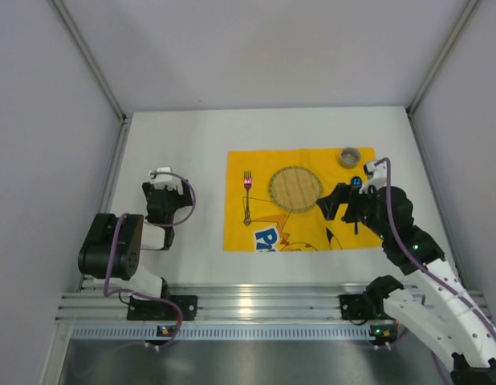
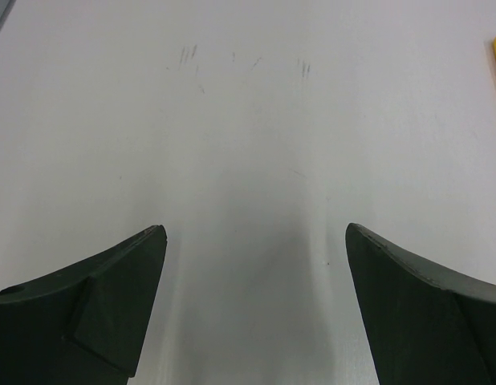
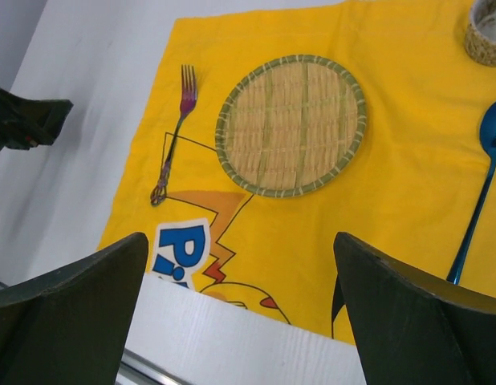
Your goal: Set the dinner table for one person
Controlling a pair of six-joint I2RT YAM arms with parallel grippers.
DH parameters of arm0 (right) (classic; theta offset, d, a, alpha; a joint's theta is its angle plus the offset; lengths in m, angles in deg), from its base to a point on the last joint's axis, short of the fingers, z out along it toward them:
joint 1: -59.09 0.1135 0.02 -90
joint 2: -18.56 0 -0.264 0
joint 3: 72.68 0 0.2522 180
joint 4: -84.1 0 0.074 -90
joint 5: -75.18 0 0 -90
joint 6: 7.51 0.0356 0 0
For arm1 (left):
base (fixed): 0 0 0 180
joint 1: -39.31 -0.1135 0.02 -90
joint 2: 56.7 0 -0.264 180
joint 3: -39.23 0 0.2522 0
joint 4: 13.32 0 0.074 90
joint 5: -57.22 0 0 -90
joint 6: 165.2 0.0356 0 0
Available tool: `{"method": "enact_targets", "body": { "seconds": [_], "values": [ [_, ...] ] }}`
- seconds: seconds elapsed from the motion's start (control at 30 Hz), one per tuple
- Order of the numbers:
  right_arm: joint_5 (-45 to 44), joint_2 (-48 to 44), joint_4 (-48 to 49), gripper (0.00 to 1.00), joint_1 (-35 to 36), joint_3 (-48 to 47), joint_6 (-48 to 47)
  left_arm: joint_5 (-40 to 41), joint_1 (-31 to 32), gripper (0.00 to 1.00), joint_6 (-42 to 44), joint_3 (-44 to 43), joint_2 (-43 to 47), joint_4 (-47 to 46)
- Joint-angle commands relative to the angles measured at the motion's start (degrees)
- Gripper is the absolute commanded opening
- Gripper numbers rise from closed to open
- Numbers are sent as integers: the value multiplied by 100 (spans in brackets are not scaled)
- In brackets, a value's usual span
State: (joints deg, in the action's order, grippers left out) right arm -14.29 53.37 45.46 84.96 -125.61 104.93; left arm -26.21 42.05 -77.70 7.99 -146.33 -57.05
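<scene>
White dinner table (image 2: 248,120) lies beneath both open jaws.

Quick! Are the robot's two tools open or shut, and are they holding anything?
Left tool: open, holding nothing.
Right tool: open, holding nothing.

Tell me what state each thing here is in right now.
yellow placemat, spread flat on the dinner table
fork, lying flat on the placemat, left of the plate
woven bamboo plate, flat on the placemat, empty
small woven cup, upright at the placemat's far right corner
blue spoon, lying right of the plate
left gripper, open, empty
right gripper, open, empty
</scene>
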Motion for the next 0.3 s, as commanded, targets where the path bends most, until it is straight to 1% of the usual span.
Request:
{"method": "enact_targets", "body": {
  "seconds": [0.0, 0.13, 0.27],
  "values": [
    [-194, 245, 318, 100, 138, -441, 508, 46, -11, 99, 57, -54, -29, -526],
    [-344, 299, 518, 100, 173, -538, -27, 46, -11, 99, 66, -54, -29, -526],
    [-378, 290, 730, 100, 182, -538, -327, 46, -11, 98, 66, -54, -29, -526]
  ]
}}
